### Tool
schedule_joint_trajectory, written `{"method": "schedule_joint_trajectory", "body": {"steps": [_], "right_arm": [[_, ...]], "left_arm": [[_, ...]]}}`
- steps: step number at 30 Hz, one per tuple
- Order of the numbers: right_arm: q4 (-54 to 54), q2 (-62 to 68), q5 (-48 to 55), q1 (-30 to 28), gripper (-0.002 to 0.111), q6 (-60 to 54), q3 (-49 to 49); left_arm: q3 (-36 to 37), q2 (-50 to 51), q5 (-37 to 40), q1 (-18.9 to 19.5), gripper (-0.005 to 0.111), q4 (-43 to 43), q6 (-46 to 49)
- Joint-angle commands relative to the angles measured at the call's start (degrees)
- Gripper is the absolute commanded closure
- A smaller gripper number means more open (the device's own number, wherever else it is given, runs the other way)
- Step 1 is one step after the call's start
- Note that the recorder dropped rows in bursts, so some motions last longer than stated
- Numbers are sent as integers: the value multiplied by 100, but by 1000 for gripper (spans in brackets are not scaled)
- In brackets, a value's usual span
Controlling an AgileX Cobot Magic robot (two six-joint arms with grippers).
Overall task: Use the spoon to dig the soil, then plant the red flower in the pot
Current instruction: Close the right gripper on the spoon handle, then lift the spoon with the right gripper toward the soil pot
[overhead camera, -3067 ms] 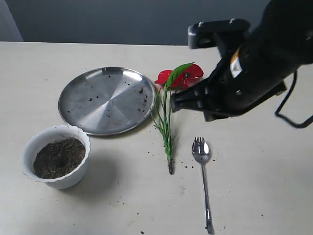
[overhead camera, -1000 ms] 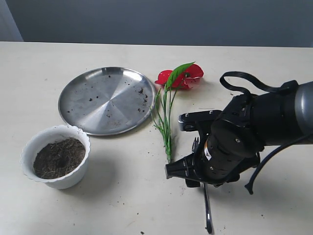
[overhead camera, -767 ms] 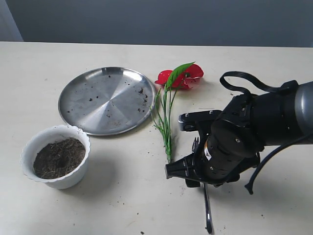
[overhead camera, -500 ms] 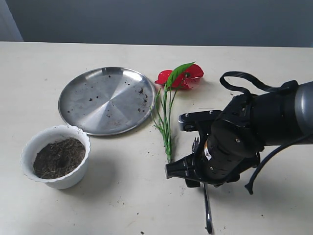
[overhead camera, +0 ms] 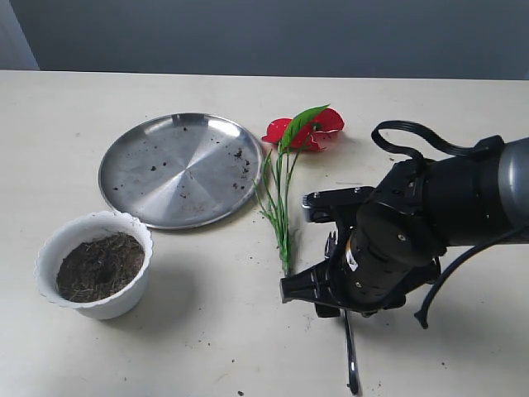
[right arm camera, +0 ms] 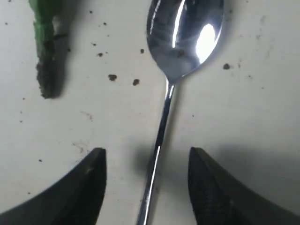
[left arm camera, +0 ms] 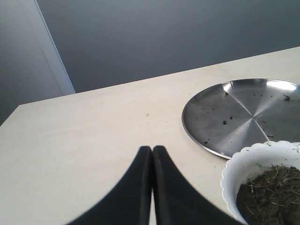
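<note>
The spoon (right arm camera: 183,37) lies flat on the table, its handle (overhead camera: 351,357) running toward the front edge. My right gripper (right arm camera: 146,154) is open and low over it, one finger on each side of the thin handle without touching it. In the exterior view the right gripper (overhead camera: 339,306) hides the spoon's bowl. The red flower (overhead camera: 312,131) lies on the table left of the spoon, and its stem end (right arm camera: 46,56) shows beside the bowl. The white scalloped pot (overhead camera: 50,248) holds soil (overhead camera: 99,266) at front left. My left gripper (left arm camera: 151,149) is shut and empty, beside the pot (left arm camera: 234,164).
A wide steel plate (overhead camera: 178,169) with soil specks sits behind the pot, also shown in the left wrist view as the steel plate (left arm camera: 234,117). Loose soil specks (right arm camera: 112,77) dot the table near the spoon. The right arm's black cable (overhead camera: 405,128) loops above it.
Three seconds ago the right arm was up over the flower; it has since come down over the spoon. Over the last second nothing has visibly moved.
</note>
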Motion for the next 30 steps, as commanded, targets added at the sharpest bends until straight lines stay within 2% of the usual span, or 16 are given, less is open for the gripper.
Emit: {"method": "schedule_joint_trajectory", "body": {"steps": [1, 13, 15, 18, 22, 26, 30], "right_arm": [[-56, 66, 49, -1, 58, -3, 28], [-8, 374, 38, -1, 58, -3, 28], [-8, 434, 80, -1, 67, -3, 28], [-8, 511, 89, -1, 90, -3, 28], [-21, 511, 225, -1, 109, -3, 28], [-83, 176, 341, -1, 109, 8, 28], [-767, -542, 1090, -1, 109, 261, 18]], "left_arm": [[11, -24, -41, -9, 106, -5, -28], [11, -24, -41, -9, 106, -5, -28], [11, -24, -41, -9, 106, -5, -28], [11, -24, -41, -9, 106, -5, -28], [11, -24, -41, -9, 106, -5, -28], [11, -24, -41, -9, 106, -5, -28], [11, -24, -41, -9, 106, -5, -28]]}}
